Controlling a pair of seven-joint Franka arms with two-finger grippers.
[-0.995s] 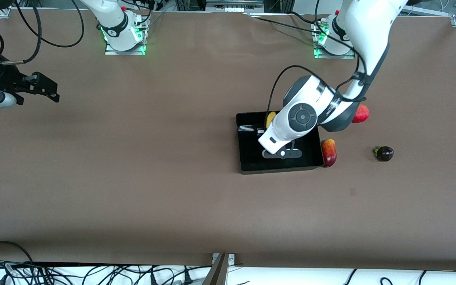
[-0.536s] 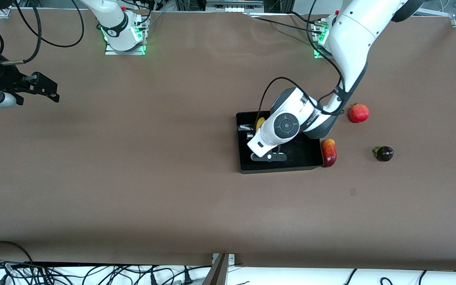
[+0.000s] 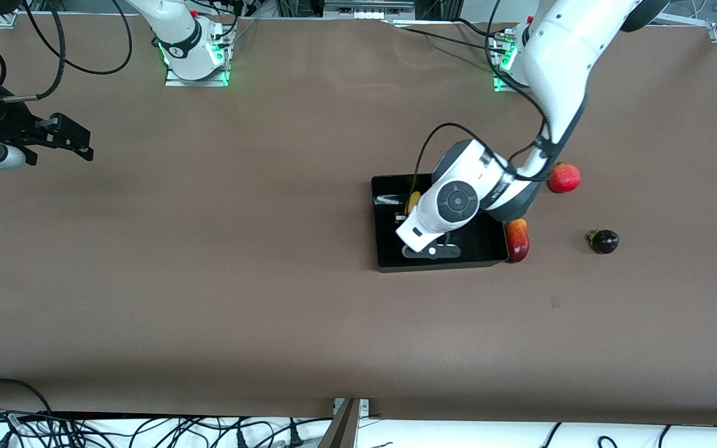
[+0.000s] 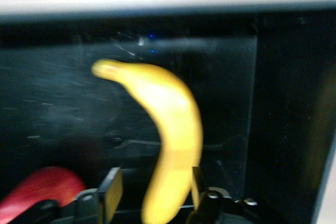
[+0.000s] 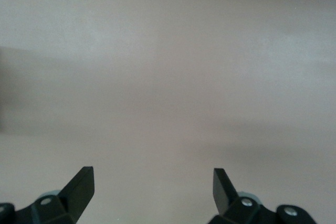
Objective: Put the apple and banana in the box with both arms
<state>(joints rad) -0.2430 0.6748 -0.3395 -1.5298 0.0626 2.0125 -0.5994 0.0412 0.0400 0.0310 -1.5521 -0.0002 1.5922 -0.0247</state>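
One banana [image 4: 170, 145] is sitting between the two fingers of the left gripper [image 4: 153, 190] down inside the box [image 3: 383, 249], and only the left wrist view is giving a proper look at it: the fingers are opening around the yellow body near one end, and its long, curved axis is running away from the gripper toward the black wall, with the tip bending off to one side. From the front camera only a small yellow sliver [image 3: 414, 200] is showing past the white wrist, at about 10 o'clock from the gripper [image 3: 431, 251]. The wrist view is also catching a red fruit [image 4: 39, 192] low in the corner beside the gripper, which the front view is hiding under the arm.

Just outside the box, at 3 o'clock from it and touching its wall, an elongated red-yellow fruit [image 3: 517, 239] is lying. A round red pomegranate [image 3: 564, 178] is resting at 1 o'clock from that, and a small dark fruit [image 3: 604, 241] is sitting well apart at 3 o'clock.

The right gripper [image 5: 153, 190] is waiting with its fingers spread wide over bare brown table [image 3: 209, 280], at 9 o'clock of the front view [image 3: 66, 140]. Cables are trailing along the table's edges.
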